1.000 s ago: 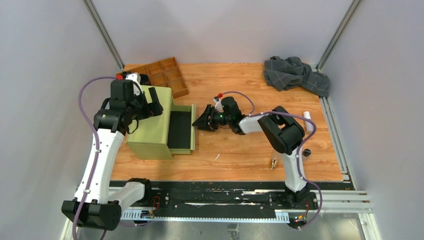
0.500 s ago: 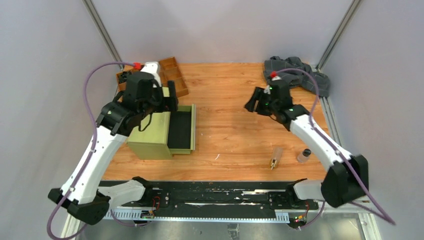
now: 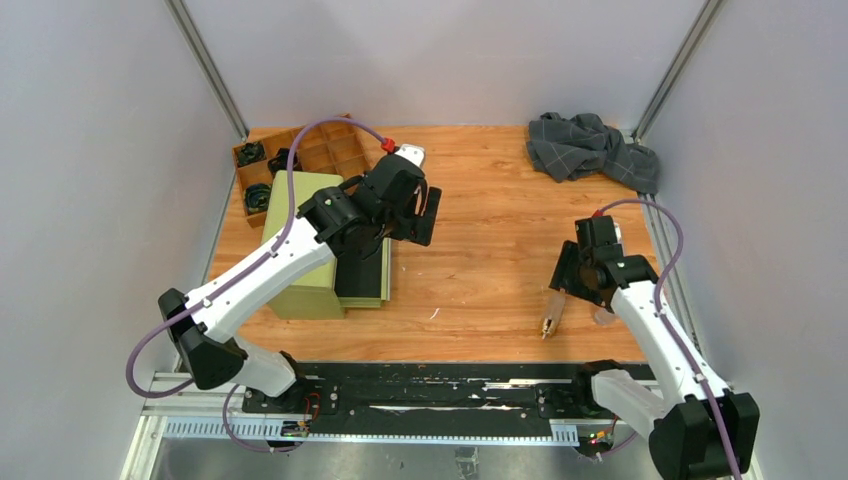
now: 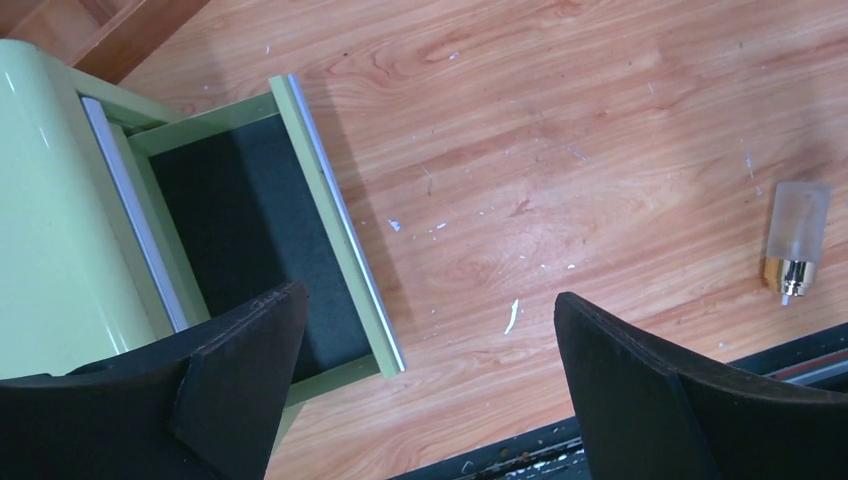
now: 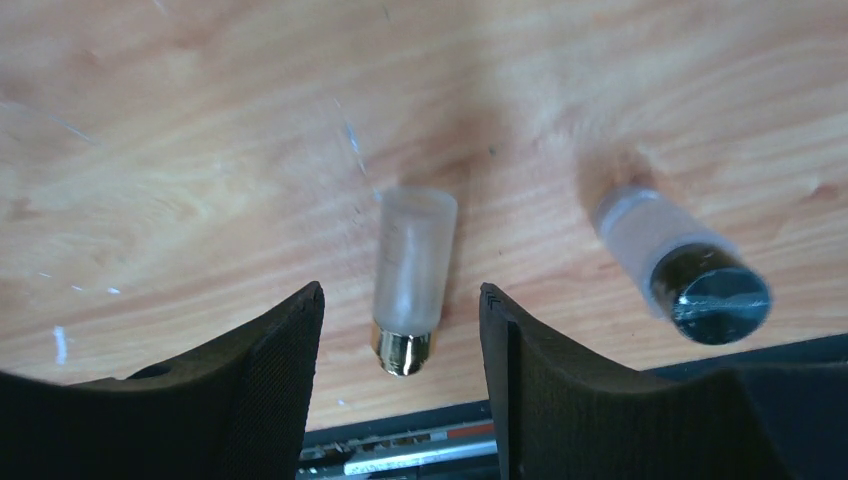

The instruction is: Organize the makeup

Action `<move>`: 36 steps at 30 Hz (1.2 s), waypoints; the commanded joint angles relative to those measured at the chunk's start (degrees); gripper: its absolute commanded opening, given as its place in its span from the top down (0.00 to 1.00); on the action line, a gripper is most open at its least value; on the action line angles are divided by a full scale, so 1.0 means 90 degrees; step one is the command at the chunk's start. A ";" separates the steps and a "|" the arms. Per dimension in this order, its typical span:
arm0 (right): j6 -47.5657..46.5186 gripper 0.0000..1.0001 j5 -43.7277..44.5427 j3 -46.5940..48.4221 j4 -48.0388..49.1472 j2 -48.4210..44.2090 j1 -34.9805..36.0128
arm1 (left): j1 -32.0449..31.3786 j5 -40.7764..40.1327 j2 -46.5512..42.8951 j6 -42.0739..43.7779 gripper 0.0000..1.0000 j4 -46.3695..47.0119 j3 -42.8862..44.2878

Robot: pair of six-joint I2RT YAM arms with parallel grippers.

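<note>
The sorting is looking partly done. Three dark round pieces are sitting in compartments of the wooden tray [image 3: 325, 152] at the far left, too small to identify. Two pieces are waiting loose on the tabletop [image 3: 480, 220] near its front right edge. One is a clear tube [image 5: 412, 265] lying on its side, and the other is a black-capped bottle [image 5: 685, 265] just beside it, not touching.

The one green drawer box [image 3: 315, 290] is standing with its drawer [image 4: 250, 220] pulled out, and the part showing is holding nothing.

The right end effector [image 3: 570, 282] is hovering over the tube, released, its jaws standing either side without touching it. The left end effector [image 4: 430, 296] is hanging spread wide over the drawer's front, carrying nothing. One grey cloth [image 3: 590, 145] is lying bunched in the far right corner.
</note>
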 commanded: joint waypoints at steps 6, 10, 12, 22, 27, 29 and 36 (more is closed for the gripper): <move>0.0610 0.45 -0.1131 -0.1228 0.0478 0.0430 -0.0117 | -0.0047 -0.0255 -0.0391 -0.0128 0.02 0.0359 -0.0290; 0.0608 0.50 -0.1557 -0.1450 0.0854 0.0775 -0.0112 | -0.0047 -0.0335 -0.0464 -0.0118 0.02 0.0359 -0.0386; 0.0598 0.54 -0.1623 -0.1527 0.0976 0.0980 -0.0112 | -0.0047 -0.0366 -0.0475 -0.0118 0.02 0.0363 -0.0403; 0.0451 0.76 -0.2054 -0.1608 0.1492 0.1307 -0.0108 | -0.0047 -0.0451 -0.0586 -0.0108 0.02 0.0352 -0.0475; 0.0539 0.83 -0.3116 -0.1463 0.2457 0.1162 0.0344 | -0.0048 -0.0637 -0.0746 -0.0133 0.02 0.0374 -0.0576; 0.0658 0.83 -0.3150 -0.1225 0.2895 0.1205 0.0918 | -0.0042 -0.0801 -0.0818 -0.0235 0.02 0.0394 -0.0642; 0.0823 0.86 -0.3049 0.0611 0.3531 0.2555 0.2723 | 0.0307 -0.0775 -0.1259 -0.0397 0.02 0.0260 -0.0733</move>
